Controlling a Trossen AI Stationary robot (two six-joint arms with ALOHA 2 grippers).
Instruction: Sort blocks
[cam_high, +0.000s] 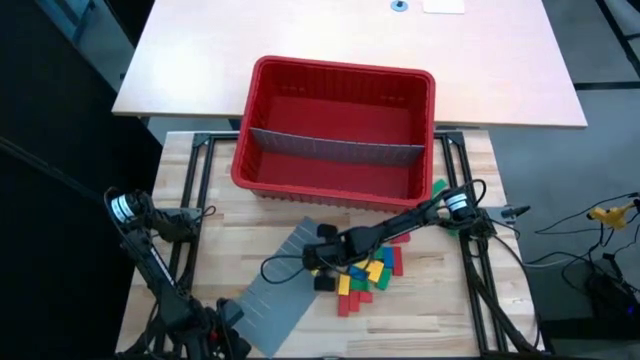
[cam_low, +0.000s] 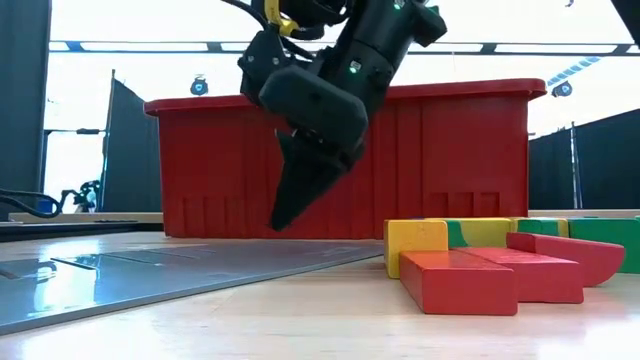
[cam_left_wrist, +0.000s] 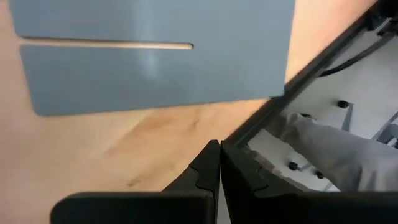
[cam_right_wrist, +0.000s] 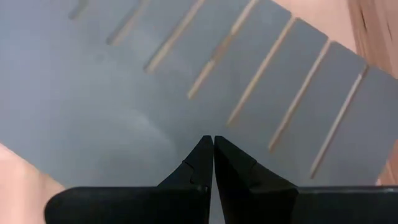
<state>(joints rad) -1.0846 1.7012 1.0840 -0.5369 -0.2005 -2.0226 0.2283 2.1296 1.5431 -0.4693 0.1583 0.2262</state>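
The blocks (cam_high: 365, 272) lie in a loose pile of red, yellow, green and blue on the wooden table, near the red bin (cam_high: 345, 68); the low view shows them at the right (cam_low: 480, 262). My right gripper (cam_high: 312, 258) is shut with nothing in it. It points down a little above the grey slotted panel (cam_right_wrist: 124, 93), just left of the pile (cam_low: 280, 222). My left gripper (cam_left_wrist: 219, 144) is shut and waits at the table's near left (cam_high: 230, 318), by the panel's near corner (cam_left_wrist: 155, 68).
The red bin's wall (cam_low: 460, 160) stands right behind the pile, and a grey divider (cam_high: 335, 148) runs across its inside. The flat grey panel (cam_high: 280, 290) covers the table left of the blocks. Black frame rails (cam_high: 195, 200) run along both sides.
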